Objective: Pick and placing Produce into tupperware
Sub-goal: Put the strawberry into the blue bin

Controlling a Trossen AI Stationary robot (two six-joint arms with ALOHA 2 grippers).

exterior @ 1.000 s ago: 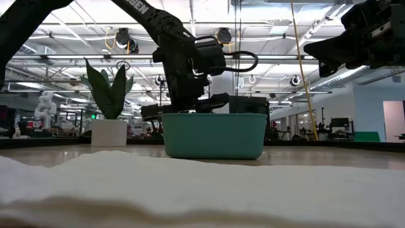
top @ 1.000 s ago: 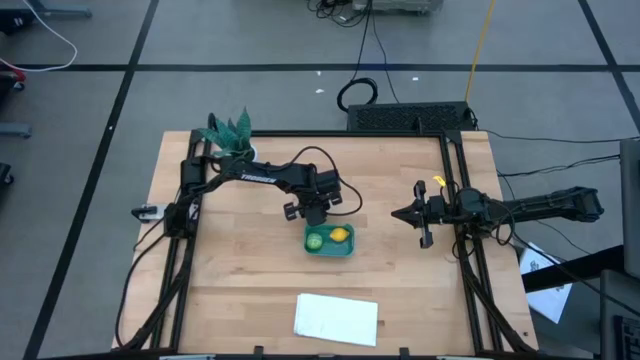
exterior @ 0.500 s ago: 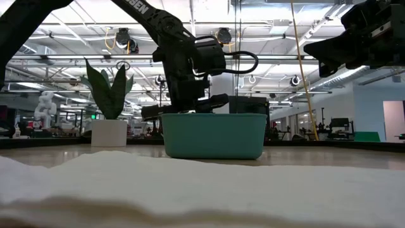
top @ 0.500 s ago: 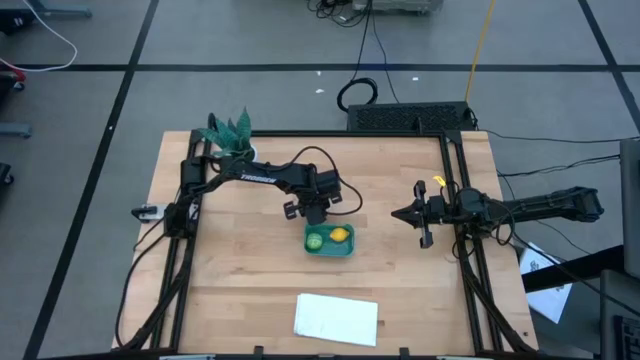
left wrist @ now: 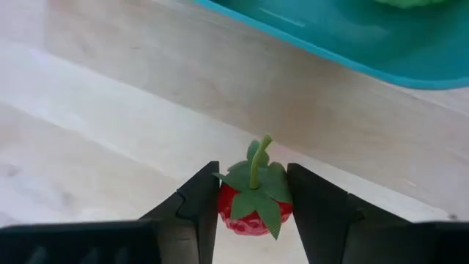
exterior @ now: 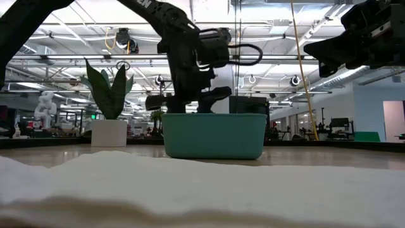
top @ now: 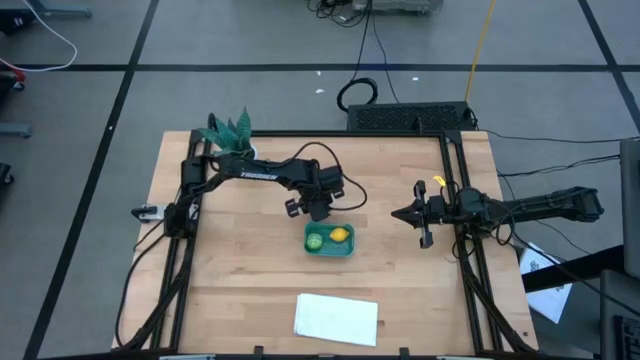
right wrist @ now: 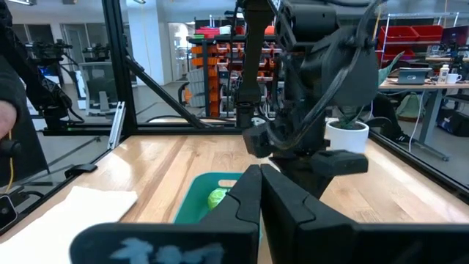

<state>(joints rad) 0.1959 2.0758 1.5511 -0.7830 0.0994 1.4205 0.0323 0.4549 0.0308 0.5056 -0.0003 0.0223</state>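
The teal tupperware (top: 350,251) sits mid-table and also shows in the low view (exterior: 214,135) and the left wrist view (left wrist: 344,40). Inside it lie a light-green piece (top: 315,240) and a yellow piece (top: 340,236). My left gripper (top: 316,212) points down just beyond the tupperware's far rim, shut on a small red piece with green leaves (left wrist: 253,205). My right gripper (top: 397,213) waits at the table's right side, level, shut and holding nothing (right wrist: 261,176). My left gripper pinches the red piece by its two opposite sides (left wrist: 222,209) between its two fingers (left wrist: 201,205), coming from above and pointing steeply down. The leafy stem end faces up toward the wrist. Whether the piece is clear of the wood I cannot tell.
A potted plant with teal leaves (top: 232,135) stands at the far left corner. A flat white sheet (top: 337,317) lies near the front edge and fills the low view's foreground (exterior: 190,190). Black frame rails run along both table sides. A person shows partly at the table's near side.
My left gripper has risen a little behind the tupperware's far rim, with the red piece still between its fingers. The tupperware and the two pieces in it have stayed put.
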